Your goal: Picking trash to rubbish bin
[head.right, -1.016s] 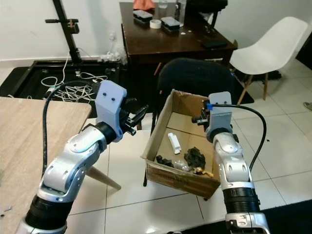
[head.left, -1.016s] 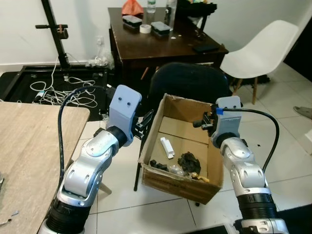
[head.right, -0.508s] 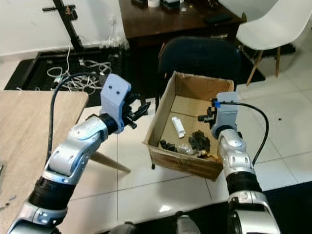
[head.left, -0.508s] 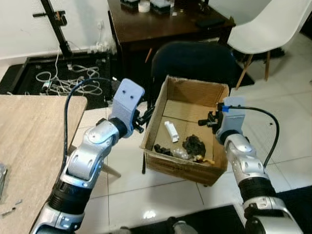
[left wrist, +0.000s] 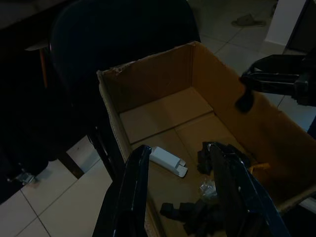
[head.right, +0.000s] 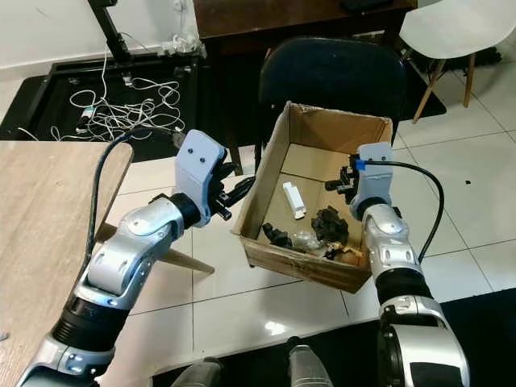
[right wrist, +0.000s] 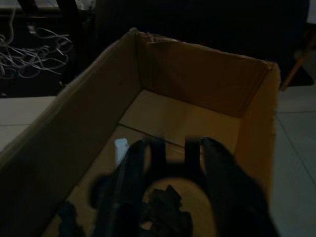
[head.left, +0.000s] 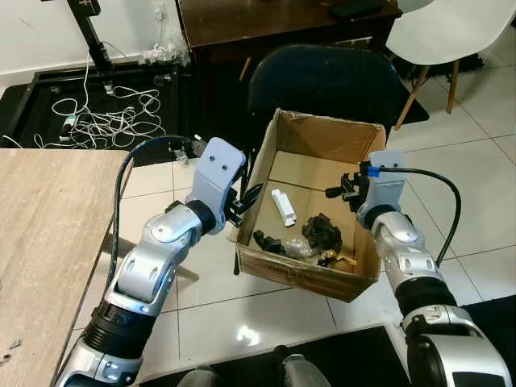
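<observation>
Left jaws apart, right jaws holding a black item, flanking cardboard box rims, trash inside.

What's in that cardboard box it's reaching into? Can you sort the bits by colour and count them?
White: 1, the small white carton
Black: 2, the crumpled black lump and the black scraps
Clear: 1, the clear wrapper
Yellowish: 1, the yellowish scrap
Total: 5

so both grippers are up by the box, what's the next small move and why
Probably draw both arms back and turn to look for more trash. The left gripper is open with nothing between the fingers, the right gripper holds a black item, and the cardboard box already holds a small white carton and dark scraps.
</observation>
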{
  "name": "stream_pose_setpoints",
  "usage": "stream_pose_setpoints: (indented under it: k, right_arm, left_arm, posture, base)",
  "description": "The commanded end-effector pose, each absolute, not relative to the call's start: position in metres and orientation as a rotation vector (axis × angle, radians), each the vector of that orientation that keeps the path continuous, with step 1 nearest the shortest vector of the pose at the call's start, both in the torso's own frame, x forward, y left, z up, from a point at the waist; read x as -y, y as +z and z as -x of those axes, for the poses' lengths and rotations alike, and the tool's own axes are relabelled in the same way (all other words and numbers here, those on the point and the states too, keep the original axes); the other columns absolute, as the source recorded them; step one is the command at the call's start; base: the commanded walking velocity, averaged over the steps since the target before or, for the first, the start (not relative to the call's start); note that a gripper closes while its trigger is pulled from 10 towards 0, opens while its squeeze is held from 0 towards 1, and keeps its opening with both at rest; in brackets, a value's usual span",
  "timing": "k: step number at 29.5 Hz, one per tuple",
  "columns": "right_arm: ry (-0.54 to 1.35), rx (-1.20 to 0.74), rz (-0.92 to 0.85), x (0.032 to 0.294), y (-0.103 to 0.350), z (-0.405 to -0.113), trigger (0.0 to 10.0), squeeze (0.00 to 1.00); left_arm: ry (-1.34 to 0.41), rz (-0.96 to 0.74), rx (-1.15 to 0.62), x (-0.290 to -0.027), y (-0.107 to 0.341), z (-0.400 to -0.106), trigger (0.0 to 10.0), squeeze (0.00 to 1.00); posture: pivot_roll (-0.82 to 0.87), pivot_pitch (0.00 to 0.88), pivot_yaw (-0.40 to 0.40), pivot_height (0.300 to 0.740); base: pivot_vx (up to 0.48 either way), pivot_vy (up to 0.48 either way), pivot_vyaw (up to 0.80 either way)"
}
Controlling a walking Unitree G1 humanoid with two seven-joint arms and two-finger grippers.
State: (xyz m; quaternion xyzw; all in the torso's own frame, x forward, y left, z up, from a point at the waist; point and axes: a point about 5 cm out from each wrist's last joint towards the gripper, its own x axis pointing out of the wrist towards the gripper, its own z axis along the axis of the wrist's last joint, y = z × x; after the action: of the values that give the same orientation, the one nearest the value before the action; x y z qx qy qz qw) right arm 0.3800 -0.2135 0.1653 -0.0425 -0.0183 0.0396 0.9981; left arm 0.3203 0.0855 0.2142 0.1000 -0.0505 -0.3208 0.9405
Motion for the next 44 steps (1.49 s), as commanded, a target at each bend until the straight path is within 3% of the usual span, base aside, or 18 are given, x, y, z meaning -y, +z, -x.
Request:
stream_pose_setpoints:
  k: [1,4,5,18,24,29,38,42,44]
  right_arm:
    - [0.083,0.024,0.060,0.216,0.159,-0.378,10.0,1.00]
    - [0.076,0.037,0.082,0.216,0.161,-0.379,10.0,1.00]
    - [0.069,0.048,0.095,0.216,0.163,-0.380,10.0,0.00]
    - [0.124,0.378,0.012,0.199,0.229,-0.380,10.0,0.00]
    - [0.278,0.458,0.063,0.151,0.246,-0.367,10.0,0.00]
    - [0.324,0.486,0.177,0.134,0.252,-0.360,10.0,0.00]
    - [0.225,0.457,0.152,0.147,0.250,-0.356,10.0,0.00]
    - [0.148,0.428,0.052,0.156,0.246,-0.354,10.0,0.00]
    - [0.121,0.399,0.006,0.160,0.239,-0.353,10.0,0.00]
  left_arm:
    - [-0.655,-0.200,0.092,-0.085,0.209,-0.317,10.0,0.00]
    - [-0.649,-0.199,0.092,-0.086,0.208,-0.316,10.0,0.00]
    - [-0.644,-0.198,0.093,-0.087,0.209,-0.316,10.0,0.00]
    - [-0.391,-0.019,0.164,-0.115,0.225,-0.318,10.0,0.00]
    - [-0.306,0.020,0.199,-0.123,0.224,-0.305,10.0,0.00]
    - [-0.253,0.063,0.212,-0.124,0.223,-0.300,10.0,0.00]
    - [-0.258,0.063,0.219,-0.116,0.224,-0.299,10.0,0.00]
    - [-0.257,0.066,0.221,-0.115,0.225,-0.297,10.0,0.00]
    - [-0.252,0.070,0.224,-0.115,0.225,-0.300,10.0,0.00]
  posture:
    - [0.11,0.322,0.046,0.740]
    - [0.11,0.319,0.042,0.740]
    - [0.11,0.315,0.040,0.740]
    - [0.09,0.235,-0.012,0.740]
    - [0.10,0.182,-0.108,0.740]
    - [0.10,0.166,-0.134,0.740]
    - [0.09,0.143,-0.113,0.740]
    - [0.09,0.143,-0.113,0.740]
    - [0.09,0.097,-0.064,0.740]
  base:
    - [0.000,0.000,0.00]
    - [0.000,0.000,0.00]
    - [0.000,0.000,0.00]
    - [0.000,0.000,0.00]
    - [0.000,0.000,0.00]
    - [0.000,0.000,0.00]
    - [0.000,0.000,0.00]
    - [0.000,0.000,0.00]
    - [0.000,0.000,0.00]
